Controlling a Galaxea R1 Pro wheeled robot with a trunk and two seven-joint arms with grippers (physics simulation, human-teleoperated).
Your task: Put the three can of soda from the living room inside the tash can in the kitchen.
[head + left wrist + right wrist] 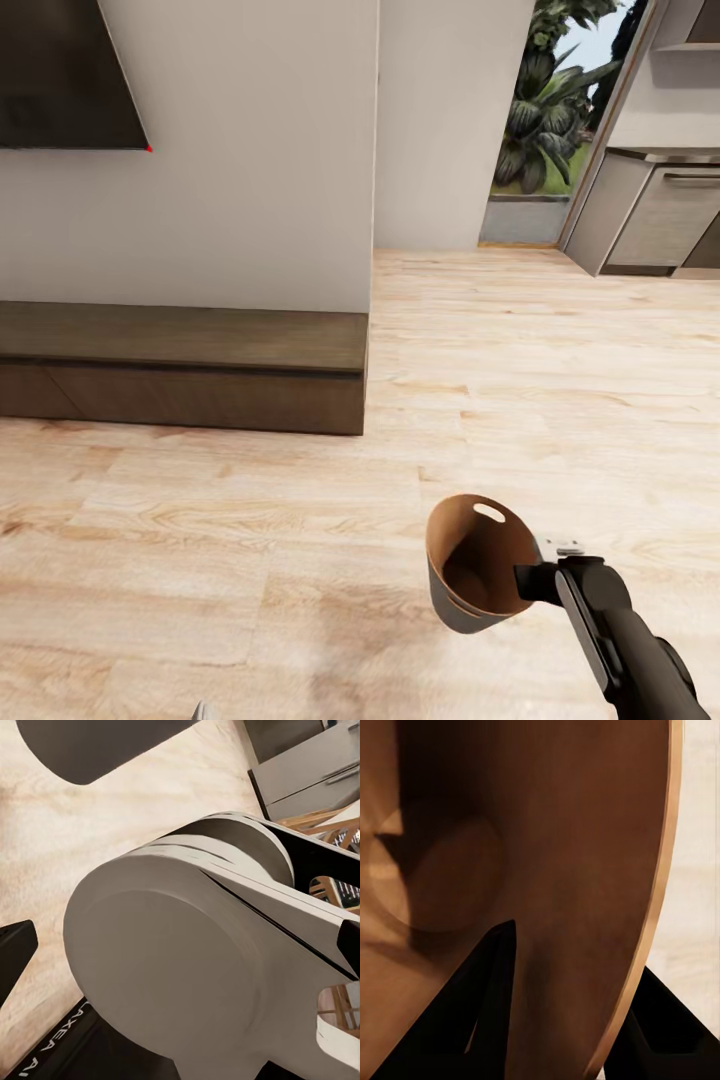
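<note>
The tash can [468,572] hangs tilted just above the wood floor at the lower right of the head view, grey outside and brown inside, with a slot near its rim. My right gripper [528,584] is shut on its rim. In the right wrist view one black finger [489,999] lies inside the brown wall of the tash can [547,847] and the other finger [654,1029] outside it. A black fingertip [13,954] of my left gripper juts in beside my own pale grey trunk [187,960]. The cans of soda are out of view.
A low dark wood bench [180,365] runs along the white wall [250,150] at the left, under a dark screen [60,75]. Light plank floor [520,360] stretches right toward grey kitchen cabinets [655,220] and a glass opening with plants [545,110].
</note>
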